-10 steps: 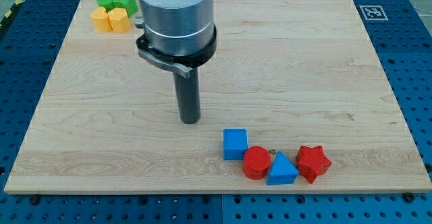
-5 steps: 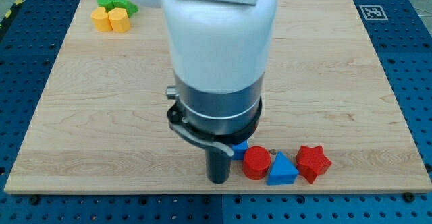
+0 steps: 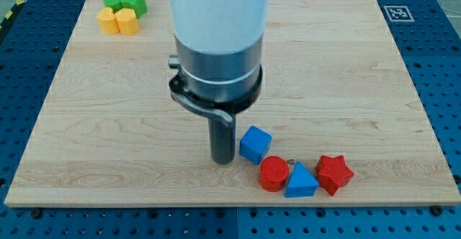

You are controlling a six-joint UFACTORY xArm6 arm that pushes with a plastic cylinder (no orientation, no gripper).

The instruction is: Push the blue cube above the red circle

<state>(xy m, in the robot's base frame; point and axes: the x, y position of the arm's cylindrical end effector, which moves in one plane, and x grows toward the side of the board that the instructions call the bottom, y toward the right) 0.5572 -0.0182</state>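
The blue cube (image 3: 255, 144) lies near the board's bottom edge, turned at an angle, just up and left of the red circle (image 3: 274, 173) and close to or touching it. My tip (image 3: 222, 159) rests on the board right beside the cube's left side, touching or nearly touching it. The arm's wide body hides the board's middle above the tip.
A blue triangle (image 3: 300, 181) sits against the red circle's right side, and a red star (image 3: 333, 174) is right of that. At the top left, a yellow block pair (image 3: 119, 21) and a green block pair (image 3: 126, 2) cluster together. The wooden board (image 3: 360, 88) ends just below the red circle.
My tip swung from up and left of the cube down to the bottom edge, then moved up a little. The blue cube rotated and shifted slightly up and right.
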